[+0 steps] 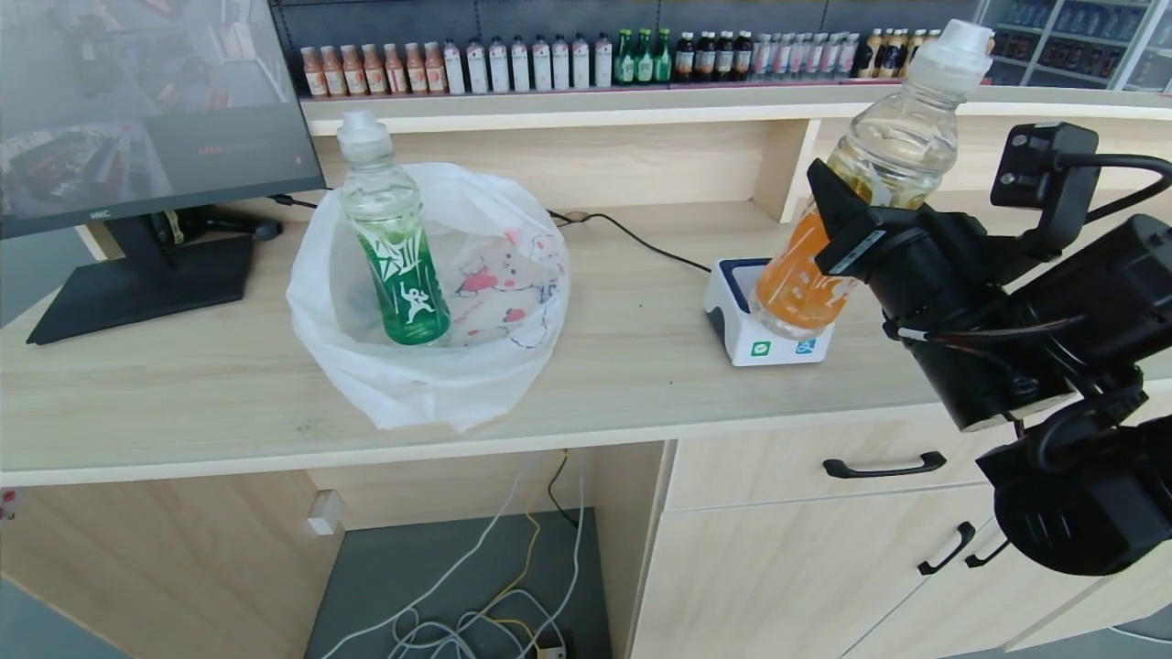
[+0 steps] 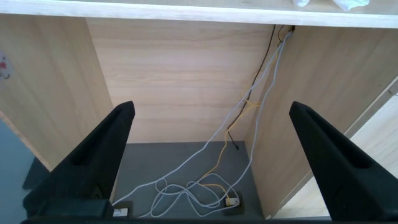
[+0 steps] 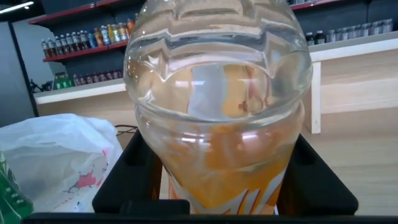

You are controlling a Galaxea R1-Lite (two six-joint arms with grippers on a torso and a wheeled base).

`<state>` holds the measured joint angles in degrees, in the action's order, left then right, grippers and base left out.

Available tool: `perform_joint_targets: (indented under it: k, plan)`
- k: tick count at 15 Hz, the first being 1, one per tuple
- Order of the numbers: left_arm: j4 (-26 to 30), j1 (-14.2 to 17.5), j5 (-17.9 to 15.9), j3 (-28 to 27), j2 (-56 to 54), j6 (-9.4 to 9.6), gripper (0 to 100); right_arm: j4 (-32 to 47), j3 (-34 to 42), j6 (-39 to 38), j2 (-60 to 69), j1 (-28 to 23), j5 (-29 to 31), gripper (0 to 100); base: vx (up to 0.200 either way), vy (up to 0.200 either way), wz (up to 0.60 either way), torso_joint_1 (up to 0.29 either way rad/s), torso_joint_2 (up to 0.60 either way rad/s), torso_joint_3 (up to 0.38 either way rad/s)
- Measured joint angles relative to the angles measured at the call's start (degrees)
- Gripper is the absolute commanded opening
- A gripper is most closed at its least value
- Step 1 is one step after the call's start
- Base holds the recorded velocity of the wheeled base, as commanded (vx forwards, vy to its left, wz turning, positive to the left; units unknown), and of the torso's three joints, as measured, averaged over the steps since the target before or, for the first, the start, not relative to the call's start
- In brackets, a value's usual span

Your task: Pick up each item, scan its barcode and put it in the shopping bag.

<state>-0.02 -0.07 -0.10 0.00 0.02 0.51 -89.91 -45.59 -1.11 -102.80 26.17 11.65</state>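
Note:
My right gripper is shut on a bottle with an orange label and holds it tilted over the white barcode scanner at the counter's right. The same orange-label bottle sits between the black fingers in the right wrist view. A green-label bottle stands upright inside the white shopping bag at the counter's middle left. The bag also appears in the right wrist view. My left gripper hangs open below the counter, with nothing between its fingers.
A monitor on a black stand occupies the counter's left end. A black cable runs to the scanner. Rows of bottles line the back shelf. Drawers with black handles sit under the counter, and loose cables lie on the floor.

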Motion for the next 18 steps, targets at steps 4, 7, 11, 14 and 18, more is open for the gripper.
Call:
perform_joint_targets:
  k: [4,7,11,14,18]
  plan:
    - [0.05,-0.09,0.00,0.00,0.00,-0.16,100,-0.23,-0.74,0.00,0.63,1.08,0.09,0,0.000,0.000,0.00,0.000,0.00,0.000]
    - [0.02,-0.04,0.00,0.00,0.00,-0.16,100,0.11,-2.04,-2.58,1.01,2.10,0.11,0,0.000,0.000,0.00,0.000,0.00,0.000]
    - [0.02,-0.04,0.02,0.00,0.00,-0.18,100,9.83,-9.51,-18.35,1.62,2.29,6.51,0,0.000,0.000,0.00,0.000,0.00,0.000]
    - [0.02,0.00,0.00,0.00,0.00,-0.16,100,12.69,-11.41,-30.22,2.15,1.68,8.27,0,0.000,0.000,0.00,0.000,0.00,0.000]
    - [0.02,0.02,0.00,0.00,0.00,-0.18,100,13.98,-10.89,-47.08,2.39,-1.45,9.56,0,0.000,0.000,0.00,0.000,0.00,0.000]
